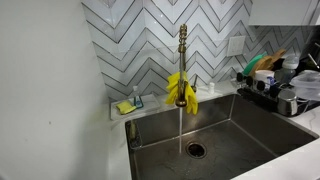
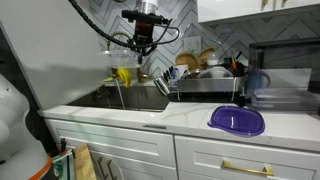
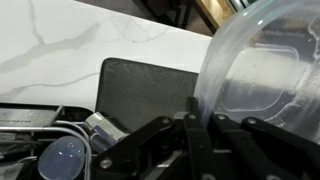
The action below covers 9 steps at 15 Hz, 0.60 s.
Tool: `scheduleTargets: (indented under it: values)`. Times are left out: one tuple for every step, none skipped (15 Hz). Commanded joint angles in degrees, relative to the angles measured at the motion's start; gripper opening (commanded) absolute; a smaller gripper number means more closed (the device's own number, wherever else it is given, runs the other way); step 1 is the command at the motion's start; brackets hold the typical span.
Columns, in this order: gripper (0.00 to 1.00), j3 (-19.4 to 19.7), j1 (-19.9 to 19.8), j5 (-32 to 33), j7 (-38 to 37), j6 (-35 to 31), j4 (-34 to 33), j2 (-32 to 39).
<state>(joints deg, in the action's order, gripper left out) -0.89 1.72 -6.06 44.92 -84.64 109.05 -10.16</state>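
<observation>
So the thing in play is a clear plastic tub (image 3: pixel 262 85). It's see-through with a slightly milky look, round, thin-walled, with a smooth curved rim that catches the light. It fills the right side of the wrist view.

The claw (image 3: pixel 203 122) is clamped on that rim, black fingers (image 3: pixel 192 135) pinched together with the thin wall between them, so the tub hangs right off the fingertips. In an exterior view the claw (image 2: pixel 147 38) sits high up above the sink (image 2: pixel 130 98), over the end nearest the dish rack (image 2: pixel 205 85). The tub itself can be made out there, hanging under the claw.

Other stuff, going by the sink: it's brushed steel and boxy, set into a white marbled desk (image 2: pixel 180 118). A glossy purple lid (image 2: pixel 237 120) lies flat on the desk in front of the dish rack, well away from the sink. A yellow rubber glove (image 1: pixel 181 90) is draped on the brass-coloured faucet (image 1: pixel 182 50) right over the basin. The wrist view also catches the dark, finely textured sink basin set into the desk.
</observation>
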Motion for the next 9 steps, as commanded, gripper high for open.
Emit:
scheduleTargets:
  values:
    - [0.05,0.59,0.65,0.09,-0.11,0.14,-0.16,0.07]
    - [0.01,0.59,0.65,0.09,-0.11,0.14,-0.16,0.06]
    - [0.01,0.02,1.20,-0.19,-0.04,-0.89,1.04,-0.20]
    - [0.01,-0.38,1.95,-2.23,0.55,-1.62,2.21,-0.66]
    - [0.01,-1.17,2.84,-3.85,-0.04,-1.91,3.53,-1.12]
    - [0.01,-1.97,3.62,-5.28,-1.07,-2.81,5.16,-1.66]
    - [0.01,-2.74,4.41,-6.54,-1.73,-2.96,5.99,-1.77]
    - [0.01,-3.56,5.15,-7.49,-2.28,-4.58,7.66,-2.03]
    - [0.01,-4.50,5.86,-7.65,-3.42,-7.17,9.81,-2.24]
